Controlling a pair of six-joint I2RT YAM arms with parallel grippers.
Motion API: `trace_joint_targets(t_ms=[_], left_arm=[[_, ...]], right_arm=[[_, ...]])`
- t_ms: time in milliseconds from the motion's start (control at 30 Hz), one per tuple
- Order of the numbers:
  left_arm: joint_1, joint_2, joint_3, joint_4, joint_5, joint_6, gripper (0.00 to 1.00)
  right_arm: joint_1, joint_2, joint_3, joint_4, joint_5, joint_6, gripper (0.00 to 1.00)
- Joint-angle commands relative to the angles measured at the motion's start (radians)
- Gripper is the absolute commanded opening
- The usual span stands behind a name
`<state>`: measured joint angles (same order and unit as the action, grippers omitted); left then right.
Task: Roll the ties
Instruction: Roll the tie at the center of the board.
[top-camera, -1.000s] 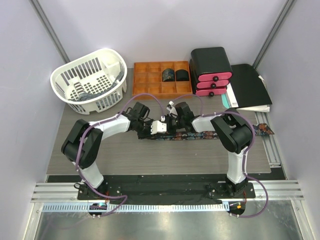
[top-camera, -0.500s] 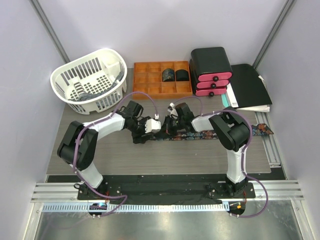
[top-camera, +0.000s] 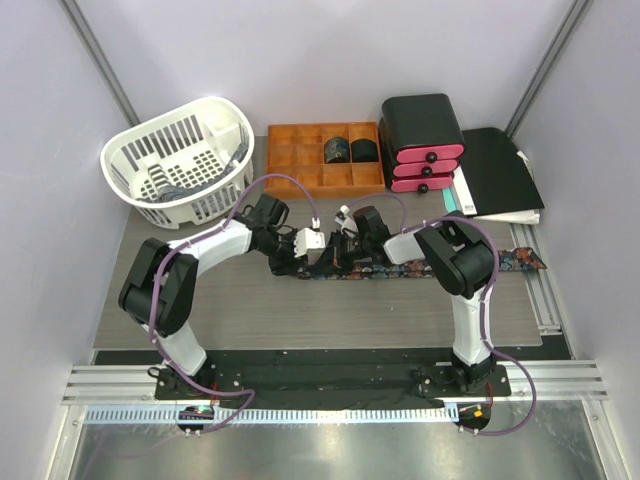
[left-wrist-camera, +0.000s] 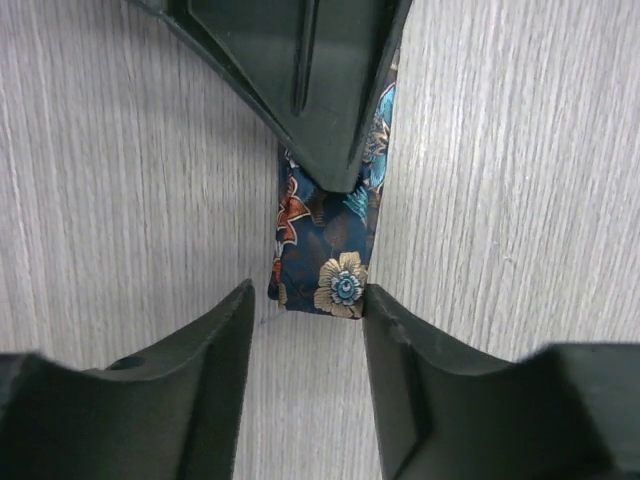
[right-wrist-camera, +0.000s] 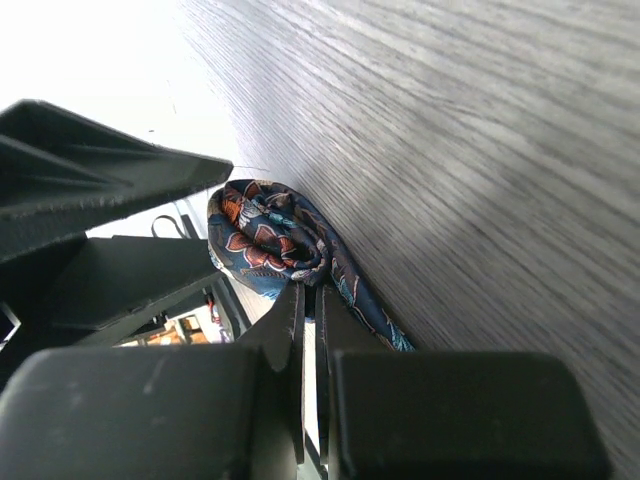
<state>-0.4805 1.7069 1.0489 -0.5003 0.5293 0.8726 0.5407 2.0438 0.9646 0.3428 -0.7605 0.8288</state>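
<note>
Left gripper (left-wrist-camera: 307, 300): jaws partly open, straddling the folded end of the long navy floral-print fabric tie (left-wrist-camera: 325, 262); not clamped on it.
Right gripper (right-wrist-camera: 309, 290): closed, tips at the tie's small coil (right-wrist-camera: 265, 240); we cannot confirm a pinch.
Change: over the last second the left jaws widened, then narrowed, re-seating at the end; the right stayed put.
Meaning: we judge rolling barely begun, since most of the tie lies flat on the grey wood-grain table (top-camera: 200, 300).
Writing: none legible.

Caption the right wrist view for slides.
Right gripper, shut, tips at the curled end of the floral tie on the table.
</note>
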Motion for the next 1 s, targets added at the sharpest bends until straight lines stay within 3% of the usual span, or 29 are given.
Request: trace_joint_targets(t_ms=[0, 400, 700, 967], left_arm=[[-0.004, 0.007, 0.051, -0.041, 0.066, 0.023, 0.43], [-0.081, 0.054, 0.143, -0.092, 0.097, 0.006, 0.32], [-0.139, 0.154, 0.209, -0.124, 0.003, -0.012, 0.3], [-0.178, 0.214, 0.23, -0.172, -0.127, -0.043, 0.28]], right_arm=[[-0.007, 0.061, -0.037, -0.004, 0.09, -0.004, 0.01], [-0.01, 0.076, -0.029, 0.016, 0.073, 0.02, 0.01], [-0.015, 0.055, -0.035, 0.048, 0.033, 0.049, 0.02], [-0.018, -0.02, -0.041, 0.027, 0.0, 0.081, 0.12]])
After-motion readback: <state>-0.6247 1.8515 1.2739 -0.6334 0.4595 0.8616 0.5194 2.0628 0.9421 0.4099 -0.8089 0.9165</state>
